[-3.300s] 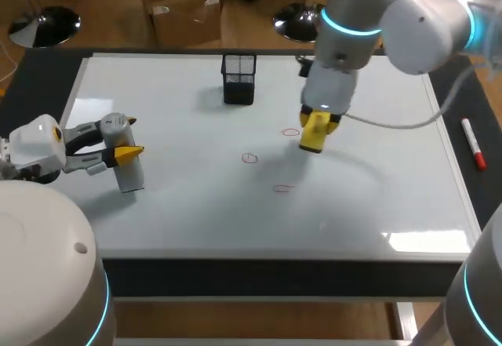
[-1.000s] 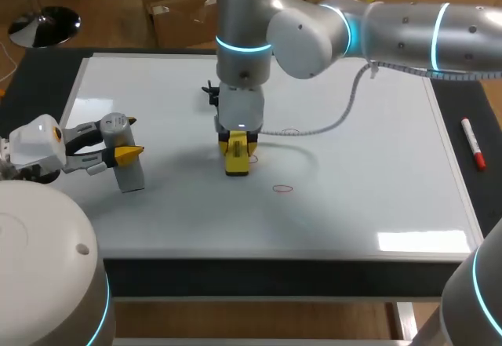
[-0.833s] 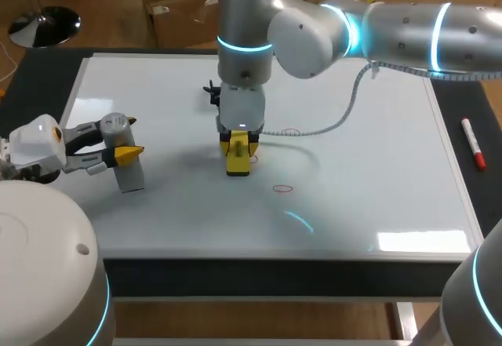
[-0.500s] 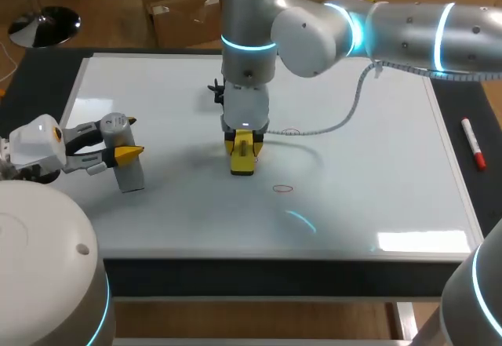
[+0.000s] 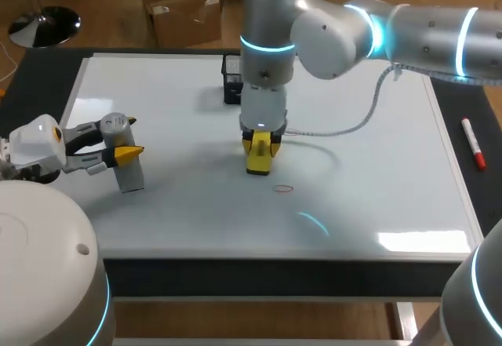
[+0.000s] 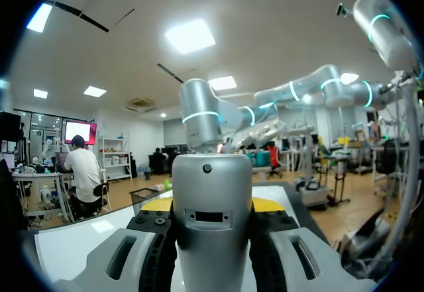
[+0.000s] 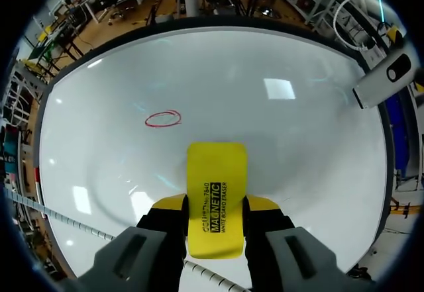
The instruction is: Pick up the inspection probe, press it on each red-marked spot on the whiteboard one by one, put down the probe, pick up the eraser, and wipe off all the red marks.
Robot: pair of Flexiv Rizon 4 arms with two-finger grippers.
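My right gripper point(image 5: 260, 151) is shut on a yellow eraser point(image 5: 259, 160) whose lower end is down on the whiteboard point(image 5: 369, 181) near the middle. In the right wrist view the eraser point(image 7: 216, 196) sits between the fingers, and one red oval mark point(image 7: 163, 118) lies on the board ahead of it. The same red mark point(image 5: 283, 189) shows just in front and to the right of the eraser. At the board's left, my left gripper point(image 5: 125, 137) is shut on the silver inspection probe point(image 5: 125, 162), held upright. The probe point(image 6: 212, 219) fills the gap between the left fingers.
A black mesh basket point(image 5: 230, 79) stands at the back of the board, partly hidden behind my right arm. A red marker pen point(image 5: 473, 143) lies on the dark table strip right of the board. A grey cable point(image 5: 345, 122) hangs from the right arm over the board.
My right arm has slid the eraser to the right across the middle of the board, and the basket has come into sight behind it. The left arm and probe have not moved.
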